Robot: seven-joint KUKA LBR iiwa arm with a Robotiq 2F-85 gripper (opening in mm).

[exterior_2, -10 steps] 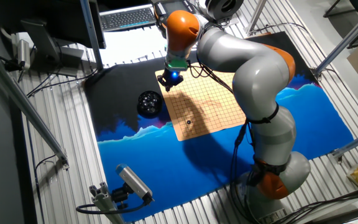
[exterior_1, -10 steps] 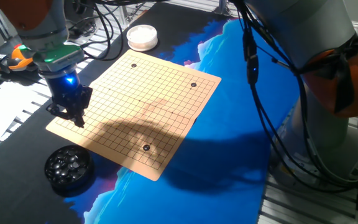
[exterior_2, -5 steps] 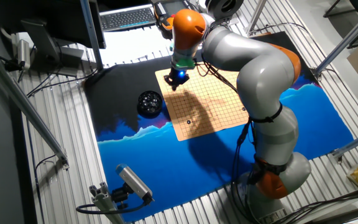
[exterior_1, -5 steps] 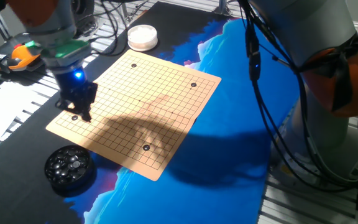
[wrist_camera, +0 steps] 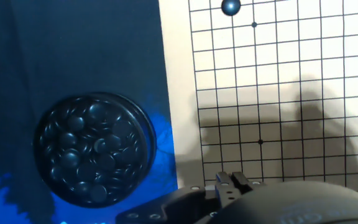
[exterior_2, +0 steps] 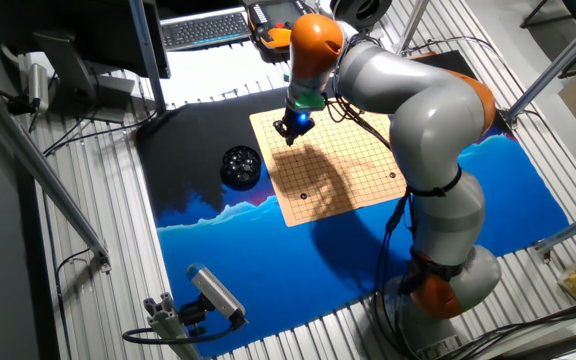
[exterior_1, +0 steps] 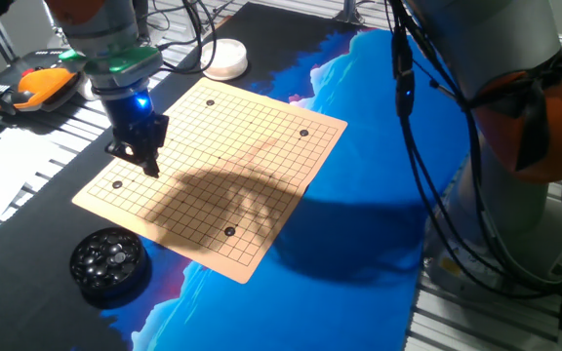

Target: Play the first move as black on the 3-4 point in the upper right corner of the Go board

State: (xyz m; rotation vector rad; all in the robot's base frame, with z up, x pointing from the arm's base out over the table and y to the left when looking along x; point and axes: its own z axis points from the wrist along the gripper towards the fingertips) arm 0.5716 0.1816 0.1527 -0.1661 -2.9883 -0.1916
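**Gripper above the board, black stone lying near a corner**

Shows the gripper (exterior_1: 148,164) hanging over the board (exterior_1: 224,156), clear of its surface. Presents the fingertips (wrist_camera: 224,179) in the hand view drawn almost together, with nothing visible between them; reads as closed and empty. Touches nothing.

Places the black stone (wrist_camera: 230,7) on a line crossing just beside a corner star point, near the gripper but apart from it; marks the same stone (exterior_1: 117,183) near the board's edge. Cannot confirm from these views that this is the upper right corner.

Judges the stone small, light, hard and glossy, hence apt to slip or skid; suggests pinching across its rim, squarely and gently.

Locates the bowl (wrist_camera: 95,149) of spare black stones off the board, just beside that corner.
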